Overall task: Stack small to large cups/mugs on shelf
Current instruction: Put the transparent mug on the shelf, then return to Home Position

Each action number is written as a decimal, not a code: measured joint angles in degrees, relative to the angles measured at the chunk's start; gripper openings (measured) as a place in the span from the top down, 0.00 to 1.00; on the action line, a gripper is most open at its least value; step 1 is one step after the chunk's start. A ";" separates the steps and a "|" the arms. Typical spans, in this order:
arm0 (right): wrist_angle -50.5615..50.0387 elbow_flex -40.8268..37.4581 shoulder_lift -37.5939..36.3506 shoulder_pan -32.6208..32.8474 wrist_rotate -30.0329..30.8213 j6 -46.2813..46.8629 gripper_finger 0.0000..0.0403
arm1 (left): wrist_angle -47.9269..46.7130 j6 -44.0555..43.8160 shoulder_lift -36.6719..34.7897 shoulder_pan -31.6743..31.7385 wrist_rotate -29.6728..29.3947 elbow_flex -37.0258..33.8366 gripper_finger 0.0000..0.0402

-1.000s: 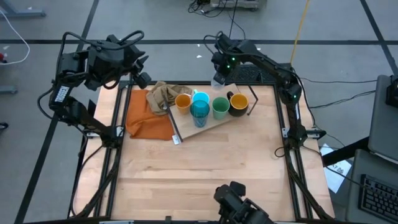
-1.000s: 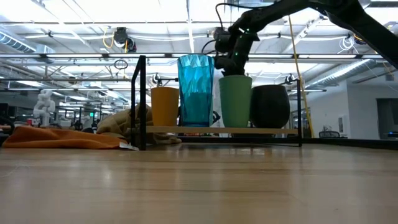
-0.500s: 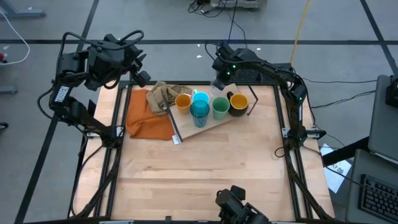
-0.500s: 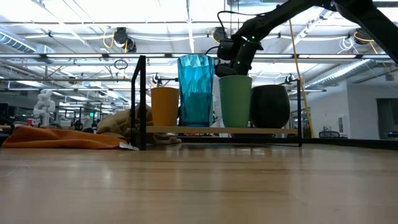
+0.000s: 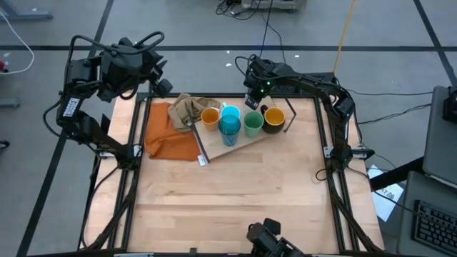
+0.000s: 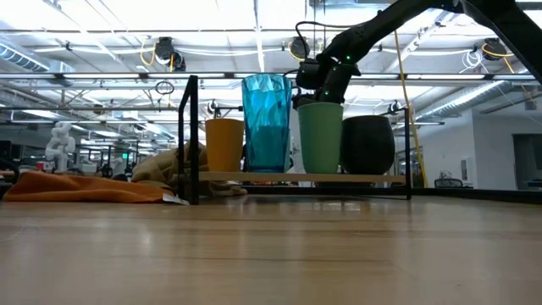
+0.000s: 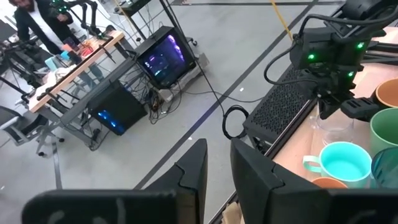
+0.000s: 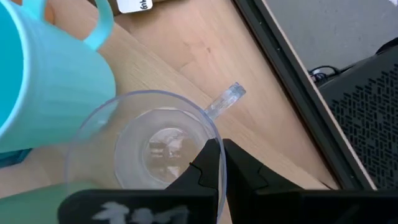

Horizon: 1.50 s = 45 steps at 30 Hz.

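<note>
Right gripper (image 8: 217, 163) pinches clear glass (image 8: 149, 143) rim, mug (image 8: 43, 81) touching.

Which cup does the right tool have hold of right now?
The clear glass, behind the green cup. The right tool is shut on its rim; unlike the coloured cups, it is colourless.

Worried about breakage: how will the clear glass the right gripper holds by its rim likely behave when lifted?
The clear glass looks thin-walled and smooth, so probably fragile and slippery. The right gripper pinches only one spot of the rim, so it may swing or tilt. It could knock the light-blue mug close beside it.
</note>
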 joint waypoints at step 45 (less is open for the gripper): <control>18.80 -0.11 -30.33 5.96 -6.40 13.17 0.70 | 7.19 2.85 -1.56 -0.18 4.33 0.09 0.82</control>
